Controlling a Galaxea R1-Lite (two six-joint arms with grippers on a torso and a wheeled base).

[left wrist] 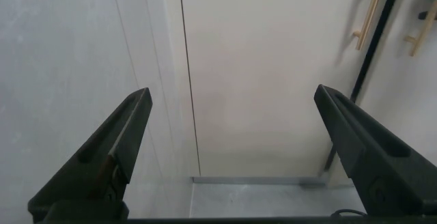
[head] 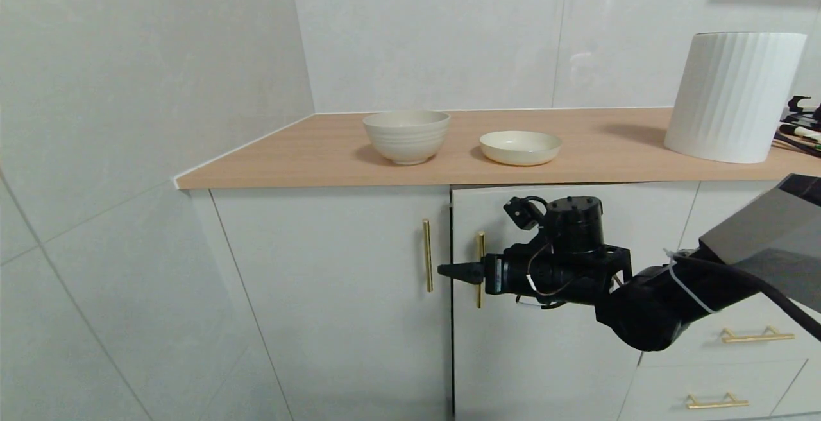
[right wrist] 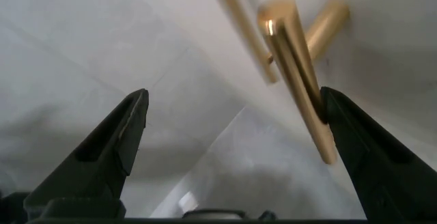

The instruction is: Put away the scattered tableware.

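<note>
On the wooden bench [head: 308, 151], in its left half, a cream ribbed bowl [head: 406, 137] stands upright. Just to its right, apart from it, lies a cream shallow dish [head: 521, 147]. A tall white ribbed canister [head: 734, 97] stands well apart at the right end, with dark utensils [head: 798, 131] at the edge beyond it. Under the bench are a left door [head: 333, 292] and a right door [head: 545, 357], both white. The upright brass left handle [head: 427, 255] and right handle [head: 479, 269] stand side by side at the seam. The right gripper [head: 450, 271] is level in front of the right handle, its tips pointing left between the two handles. Drawers with brass pulls [head: 757, 334] sit at the lower right.

From the left wrist, the left gripper [left wrist: 232, 91] has its fingers [left wrist: 116, 142] spread wide with nothing between them. It faces the low part of the left door [left wrist: 273, 80], beside the tiled wall [left wrist: 68, 60].

From the right wrist, the right gripper [right wrist: 232, 94] has its fingers [right wrist: 109, 149] wide apart and grips nothing. The right handle [right wrist: 290, 60] lies inside the gap, just beside one finger; whether they touch cannot be told. The left handle [right wrist: 239, 19] shows blurred beyond it.
</note>
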